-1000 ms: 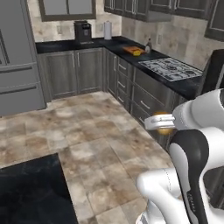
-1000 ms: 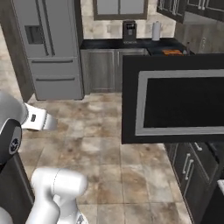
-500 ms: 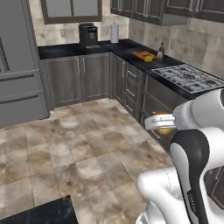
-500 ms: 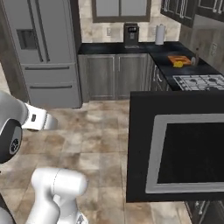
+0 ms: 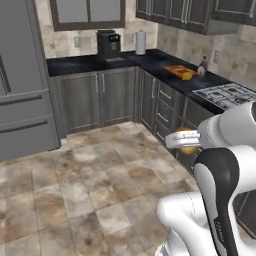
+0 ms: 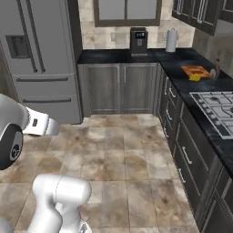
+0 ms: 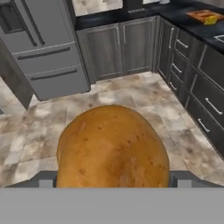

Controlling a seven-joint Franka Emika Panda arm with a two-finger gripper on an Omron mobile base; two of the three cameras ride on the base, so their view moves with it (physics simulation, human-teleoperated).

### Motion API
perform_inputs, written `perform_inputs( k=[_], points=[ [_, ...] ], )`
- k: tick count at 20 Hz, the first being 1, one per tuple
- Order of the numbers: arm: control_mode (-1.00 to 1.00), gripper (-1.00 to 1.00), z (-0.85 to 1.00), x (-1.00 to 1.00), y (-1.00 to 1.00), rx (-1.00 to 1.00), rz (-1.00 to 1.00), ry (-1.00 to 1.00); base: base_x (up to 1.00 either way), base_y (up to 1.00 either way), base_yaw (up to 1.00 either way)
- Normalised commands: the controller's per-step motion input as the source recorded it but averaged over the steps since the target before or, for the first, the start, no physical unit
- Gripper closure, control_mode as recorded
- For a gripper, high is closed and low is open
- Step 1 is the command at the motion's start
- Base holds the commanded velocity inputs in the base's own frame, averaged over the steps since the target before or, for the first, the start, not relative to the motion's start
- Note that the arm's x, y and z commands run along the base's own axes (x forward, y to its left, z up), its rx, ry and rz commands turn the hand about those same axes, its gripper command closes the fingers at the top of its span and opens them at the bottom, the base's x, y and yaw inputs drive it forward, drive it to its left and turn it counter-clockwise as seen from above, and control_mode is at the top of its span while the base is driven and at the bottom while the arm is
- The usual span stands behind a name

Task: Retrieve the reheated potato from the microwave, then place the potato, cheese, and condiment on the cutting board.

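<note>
While clamped wide between the gripper (image 7: 113, 181) fingers, potato (image 7: 113, 146) low and centre in hand view, cutting board (image 6: 195, 71) with cheese (image 6: 195, 78) on upper right counter, condiment (image 6: 213, 73) just beside, stovetop (image 6: 216, 106) nearer.

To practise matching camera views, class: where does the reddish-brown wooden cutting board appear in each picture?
Left base view: cutting board upper right, on the black counter, beside the stove.
Right base view: board upper right, same counter.
Hand view: board top right corner.
Shared landmark: yellow cheese wedge at its edge.
</note>
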Motion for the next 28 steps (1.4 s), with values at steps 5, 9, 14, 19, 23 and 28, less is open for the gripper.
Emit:
perform_inputs(
  k=[5,9,14,19,23,28],
  points=[
    [1.00,1.00,0.00,0.00,0.00,0.00,0.00,0.00,0.93,0.00,0.00],
    [1.00,1.00,0.00,0.00,0.00,0.00,0.00,0.00,0.93,0.00,0.00],
    [1.00,1.00,0.00,0.00,0.00,0.00,0.00,0.00,0.90,0.00,0.00],
    [1.00,1.00,0.00,0.00,0.00,0.00,0.00,0.00,0.88,0.00,0.00],
    [1.00,1.00,0.00,0.00,0.00,0.00,0.00,0.00,0.86,0.00,0.00],
    [1.00,1.00,0.00,0.00,0.00,0.00,0.00,0.00,0.66,0.00,-0.24]
  ],
)
